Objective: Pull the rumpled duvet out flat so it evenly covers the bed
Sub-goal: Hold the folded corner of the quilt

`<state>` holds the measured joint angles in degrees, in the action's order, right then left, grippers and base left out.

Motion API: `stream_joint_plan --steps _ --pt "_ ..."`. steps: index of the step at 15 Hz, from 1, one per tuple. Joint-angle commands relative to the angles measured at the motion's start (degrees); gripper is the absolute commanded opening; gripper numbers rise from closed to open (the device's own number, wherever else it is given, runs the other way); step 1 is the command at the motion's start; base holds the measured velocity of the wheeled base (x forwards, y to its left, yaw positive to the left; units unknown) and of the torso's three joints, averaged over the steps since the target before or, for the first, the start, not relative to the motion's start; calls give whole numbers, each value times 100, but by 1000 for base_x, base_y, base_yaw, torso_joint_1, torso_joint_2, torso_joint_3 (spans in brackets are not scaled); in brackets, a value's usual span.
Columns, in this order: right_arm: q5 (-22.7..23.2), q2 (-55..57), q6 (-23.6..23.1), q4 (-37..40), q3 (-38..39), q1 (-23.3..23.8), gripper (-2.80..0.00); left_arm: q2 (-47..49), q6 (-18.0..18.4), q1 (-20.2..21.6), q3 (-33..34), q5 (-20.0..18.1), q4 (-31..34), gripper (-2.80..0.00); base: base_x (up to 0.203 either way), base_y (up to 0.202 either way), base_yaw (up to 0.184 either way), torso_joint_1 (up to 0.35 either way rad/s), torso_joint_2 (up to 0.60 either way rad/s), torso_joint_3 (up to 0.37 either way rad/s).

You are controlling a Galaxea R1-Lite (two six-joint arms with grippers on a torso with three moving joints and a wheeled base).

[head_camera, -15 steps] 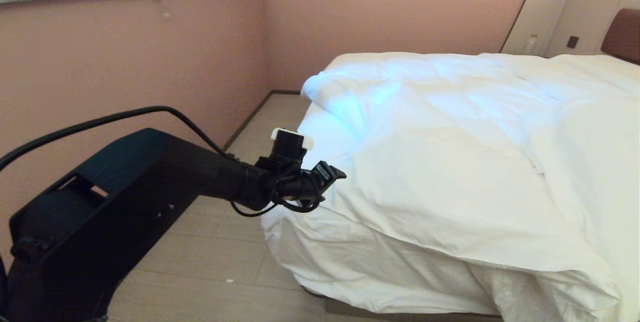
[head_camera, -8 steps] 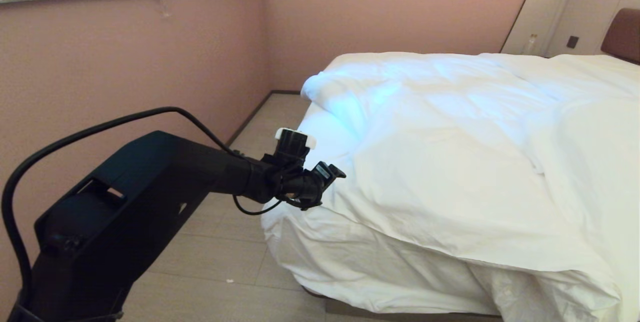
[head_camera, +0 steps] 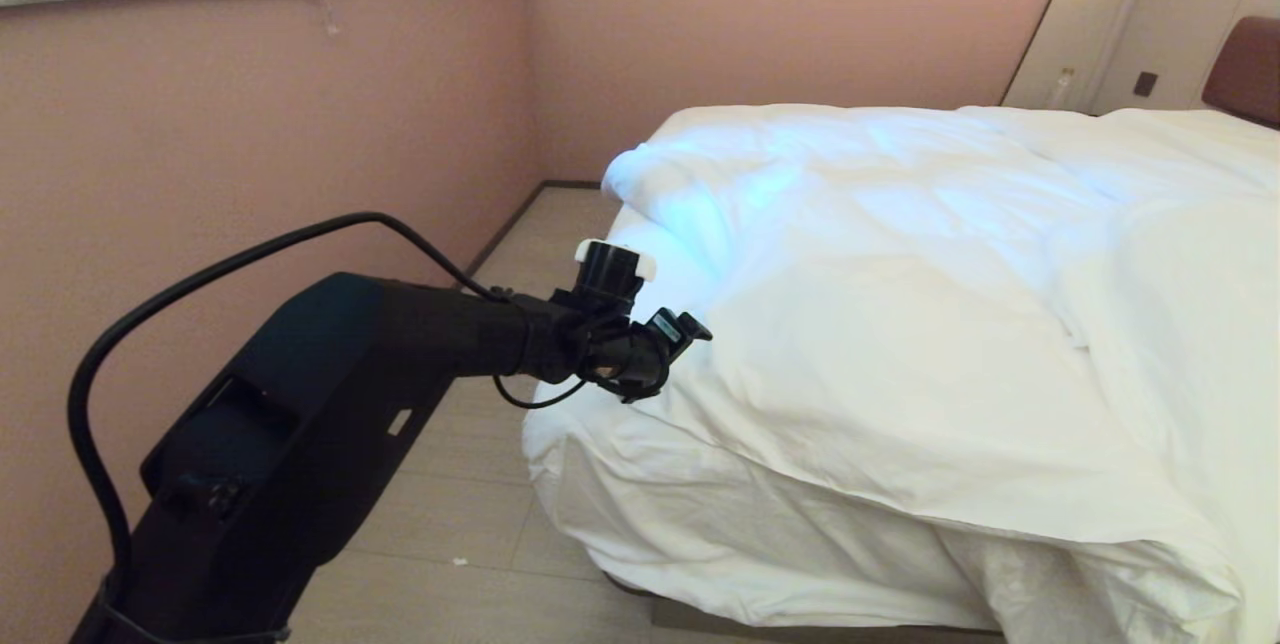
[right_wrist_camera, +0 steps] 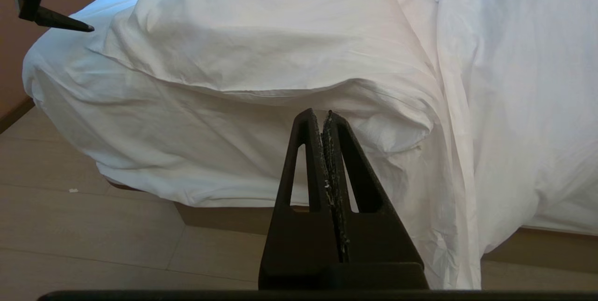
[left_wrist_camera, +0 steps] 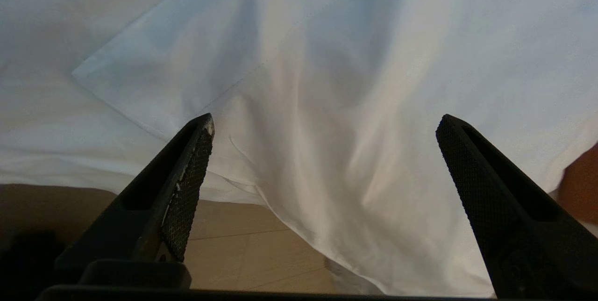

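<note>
The white puffy duvet (head_camera: 900, 324) lies rumpled over the bed (head_camera: 700, 534), bunched into a fold at its far left edge and hanging off the foot at the right. My left gripper (head_camera: 688, 331) hovers at the bed's near left corner, just over the duvet's edge. In the left wrist view my left gripper (left_wrist_camera: 325, 118) is wide open, with white cloth (left_wrist_camera: 336, 142) past its fingertips and nothing between them. My right gripper (right_wrist_camera: 325, 116) is shut and empty, low in front of the foot of the bed.
A pink wall (head_camera: 200, 144) runs close along the left, leaving a narrow strip of wood floor (head_camera: 450, 514) beside the bed. The brown headboard (head_camera: 1248, 69) and beige panels (head_camera: 1100, 34) stand at the far right. The bed's base (right_wrist_camera: 224, 219) shows under the hanging linen.
My left arm has stretched further out, carrying the gripper a little to the right, over the bed's corner. The duvet and the right arm have stayed still.
</note>
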<state>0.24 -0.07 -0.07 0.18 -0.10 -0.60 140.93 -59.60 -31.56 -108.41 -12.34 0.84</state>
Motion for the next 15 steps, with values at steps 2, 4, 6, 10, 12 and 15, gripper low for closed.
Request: stream_joint_plan --steps 2,4,6,10,12,15 --pt "2 7 -1 -1 1 -2 -280 166 175 -110 -97 -6 58 0 0 0 0 0 0 0" --pt "2 7 -1 -1 1 -2 -280 252 604 -216 -222 -6 195 0 0 0 0 0 0 0" --pt "2 7 -1 -3 1 -2 -280 287 697 -218 -260 -6 178 0 0 0 0 0 0 0" --pt "2 7 -1 -1 1 -2 -280 461 1739 -150 -302 -14 102 0 0 0 0 0 0 0" --pt "10 7 -1 -1 1 -2 -280 506 1811 -43 -330 -40 56 0 0 0 0 0 0 0" --pt "2 7 -1 -8 1 -2 -280 593 1869 68 -330 -54 -445 0 0 0 0 0 0 0"
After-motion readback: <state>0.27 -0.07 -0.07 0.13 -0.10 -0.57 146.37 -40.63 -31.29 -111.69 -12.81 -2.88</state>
